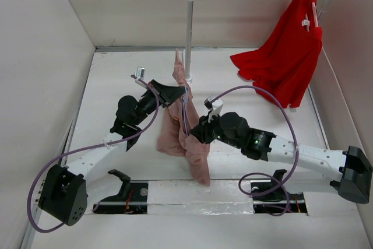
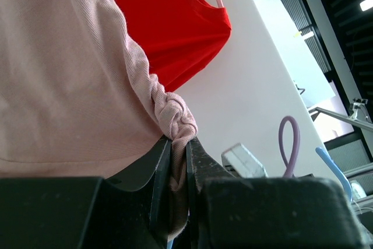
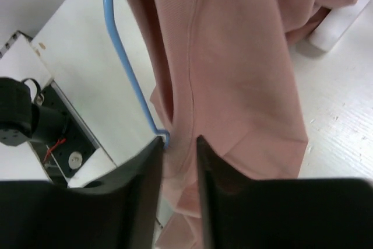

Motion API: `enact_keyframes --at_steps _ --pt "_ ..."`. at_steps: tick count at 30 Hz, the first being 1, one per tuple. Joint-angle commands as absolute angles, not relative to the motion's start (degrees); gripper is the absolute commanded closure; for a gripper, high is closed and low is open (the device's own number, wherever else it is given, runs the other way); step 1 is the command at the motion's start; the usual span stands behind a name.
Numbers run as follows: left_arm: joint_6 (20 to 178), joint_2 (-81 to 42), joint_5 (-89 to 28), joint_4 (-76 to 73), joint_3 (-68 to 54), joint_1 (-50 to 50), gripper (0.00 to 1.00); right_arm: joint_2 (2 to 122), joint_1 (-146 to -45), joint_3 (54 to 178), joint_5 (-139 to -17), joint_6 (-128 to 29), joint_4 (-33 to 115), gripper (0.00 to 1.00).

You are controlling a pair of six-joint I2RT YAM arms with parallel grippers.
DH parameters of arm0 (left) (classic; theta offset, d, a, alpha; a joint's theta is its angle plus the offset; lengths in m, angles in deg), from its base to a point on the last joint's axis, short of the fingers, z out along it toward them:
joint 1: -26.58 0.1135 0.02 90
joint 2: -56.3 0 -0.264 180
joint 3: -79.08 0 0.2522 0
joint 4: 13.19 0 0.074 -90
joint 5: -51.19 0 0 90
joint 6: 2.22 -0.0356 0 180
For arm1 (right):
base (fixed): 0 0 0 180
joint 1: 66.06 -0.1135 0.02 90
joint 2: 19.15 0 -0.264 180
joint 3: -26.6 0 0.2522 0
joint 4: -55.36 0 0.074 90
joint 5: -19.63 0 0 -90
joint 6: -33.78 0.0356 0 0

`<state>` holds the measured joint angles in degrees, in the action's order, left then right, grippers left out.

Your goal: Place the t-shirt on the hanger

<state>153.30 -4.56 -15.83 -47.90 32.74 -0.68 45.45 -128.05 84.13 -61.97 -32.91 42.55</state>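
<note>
Mid-air over the table, we hold the shirt between both arms, just this side of the rack post. It hangs as a long, bunched column. Its long axis runs from a peak near the post down toward our bases, with the lower end trailing at the near edge.

Our left gripper is clamped on a twisted fold of pink cloth high on the shirt's left side. That arm reaches up and inward with its wrist turned toward the post.

Our right gripper comes in from the right, lower on the column, with the forearm stretched low across the table. Its fingers are part open with cloth filling the gap. The hanger wire runs up alongside the shirt's edge and bends right at the tip of one finger. We cannot tell whether the wire is pinched with the cloth or only rests against that finger.

The coming move appears to turn on this: wire and cloth lie parallel and touching, and the right gripper is the nearer to the wire. The hanger looks not yet seated in the shoulders, by our reading. The red garment hangs well apart at the far right of the rack.
</note>
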Motion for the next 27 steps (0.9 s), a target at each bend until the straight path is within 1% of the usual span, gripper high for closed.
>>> enact_keyframes --at_steps 1,2,3,4,6,7,10,13,15,16,19,20,21,23,25,27 --pt "153.61 -2.24 -14.29 -53.22 32.97 -0.49 1.0 45.36 -126.71 84.48 -63.51 -33.99 49.07 0.71" --pt "153.96 -2.15 -14.29 -53.83 33.15 -0.49 1.0 45.54 -126.7 84.65 -64.12 -34.07 48.72 0.75" --pt "153.96 -2.23 -14.29 -53.92 33.33 -0.49 1.0 45.62 -126.7 84.83 -64.13 -33.99 48.55 0.77" --pt "153.87 -2.58 -14.03 -53.83 32.98 -0.49 1.0 45.71 -126.7 84.92 -64.13 -33.73 48.37 0.74" --pt "153.87 -2.76 -13.68 -53.75 32.8 -0.49 1.0 45.62 -125.65 84.74 -65.7 -33.46 49.15 0.64" --pt "153.87 -2.59 -13.94 -53.83 33.06 -0.49 1.0 45.97 -125.65 84.66 -66.76 -33.46 49.42 0.52" --pt "154.49 -2.93 -13.68 -54.97 33.5 -0.49 1.0 46.06 -125.12 84.48 -67.82 -33.02 49.6 0.5" --pt "154.4 -3.2 -13.41 -55.15 33.24 -0.49 1.0 46.85 -124.59 83.6 -69.22 -32.76 51.97 0.56" --pt "154.93 -2.94 -13.59 -56.03 33.68 -0.49 1.0 48.26 -124.59 84.21 -69.32 -32.58 50.93 0.6" --pt "154.84 -3.02 -13.5 -55.86 33.42 -0.49 1.0 48.44 -124.59 84.48 -69.23 -32.49 50.48 0.68" --pt "154.23 -2.59 -13.06 -54.98 32.8 -0.49 1.0 48.79 -124.59 84.13 -68.96 -32.5 52.14 0.79" --pt "154.31 -2.32 -12.98 -55.24 33.06 -0.49 1.0 48.62 -124.59 84.21 -69.05 -32.58 52.58 0.92" --pt "154.66 -2.32 -12.89 -55.85 33.24 -0.49 1.0 48.35 -124.59 84.48 -68.7 -32.76 51.46 0.99" --pt "154.32 -2.5 -12.63 -55.42 32.89 -0.49 1.0 47.39 -124.59 85.62 -68.0 -33.37 50.13 1.0" --pt "152.92 -2.32 -13.23 -53.4 32.88 -0.49 1.0 45.28 -124.59 86.06 -66.77 -33.37 51.96 1.0" --pt "152.99 -1.97 -13.94 -53.83 33.94 -0.49 1.0 43.96 -124.06 87.98 -64.85 -34.86 49.44 1.0"
